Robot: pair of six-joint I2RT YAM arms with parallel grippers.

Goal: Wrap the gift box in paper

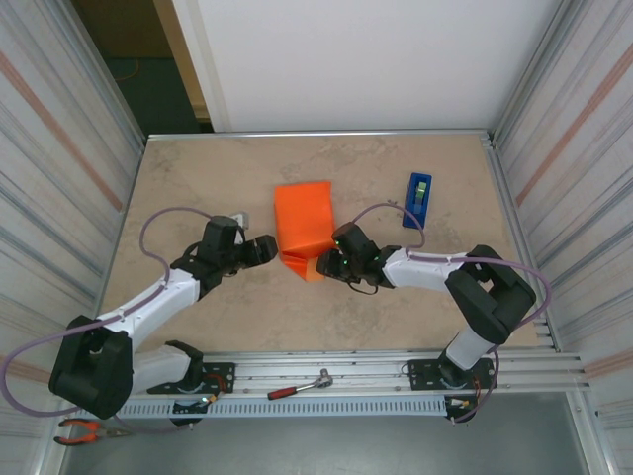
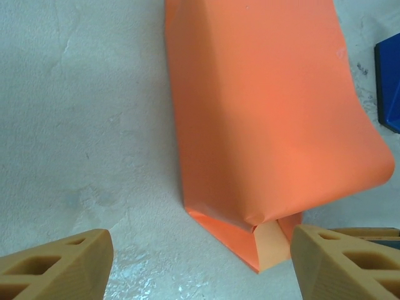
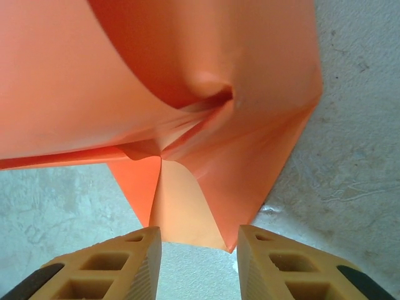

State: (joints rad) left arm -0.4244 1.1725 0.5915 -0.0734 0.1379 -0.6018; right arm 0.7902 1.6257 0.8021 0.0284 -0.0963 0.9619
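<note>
The orange paper [image 1: 303,222] is folded over the gift box in the middle of the table, bulging loosely at the near end. A light orange flap of the paper peeks out between the orange folds. My left gripper [image 1: 265,248] [image 2: 201,253] stands wide open just left of the near corner of the bundle, with bare table between its fingers. At the near end, my right gripper [image 1: 325,263] [image 3: 199,242] has its jaws apart and holds nothing. The paper's near tip lies just ahead of its fingertips.
A blue tape dispenser [image 1: 417,199] [image 2: 389,87] stands to the right of the paper. A red-handled ratchet [image 1: 297,386] lies on the front rail, and pliers [image 1: 84,428] lie at the near left. Metal walls close in both sides of the table [image 1: 198,178].
</note>
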